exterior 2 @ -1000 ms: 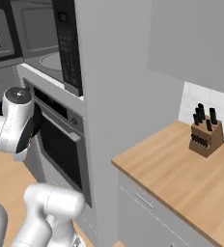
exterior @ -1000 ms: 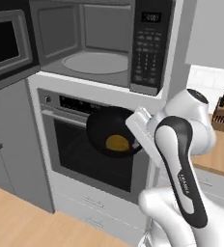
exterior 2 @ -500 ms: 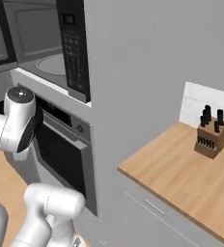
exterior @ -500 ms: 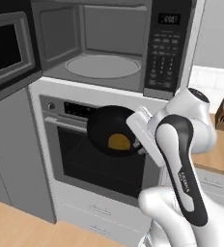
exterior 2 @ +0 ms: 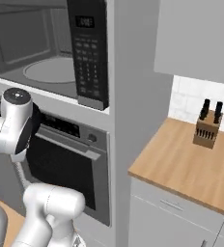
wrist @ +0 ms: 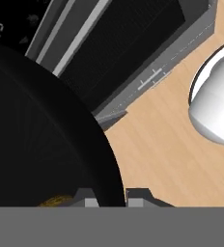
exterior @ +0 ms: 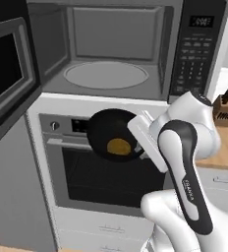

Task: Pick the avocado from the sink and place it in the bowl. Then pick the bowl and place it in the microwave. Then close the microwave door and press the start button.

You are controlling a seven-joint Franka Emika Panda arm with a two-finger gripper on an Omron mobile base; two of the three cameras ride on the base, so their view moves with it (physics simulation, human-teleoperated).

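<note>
The built-in steel microwave (exterior: pixel 111 51) has drawn nearer, cavity open. The pincer (wrist: pixel 111 198), clenched on the rim of the glossy black bowl (exterior: pixel 113 135) carrying the orange-brown avocado (exterior: pixel 119 146), holds it below the opening, ready to lift in.

The avocado (exterior: pixel 119 145) lies in the bowl (exterior: pixel 102 132), left of the gripper (exterior: pixel 146 149); the microwave (exterior: pixel 111 49) stands above, the oven (exterior: pixel 86 172) behind.

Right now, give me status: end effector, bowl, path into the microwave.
End effector shut on the bowl rim. Avocado inside bowl, held in front of the oven, below the microwave cavity. Microwave door open, cavity unobstructed.
</note>
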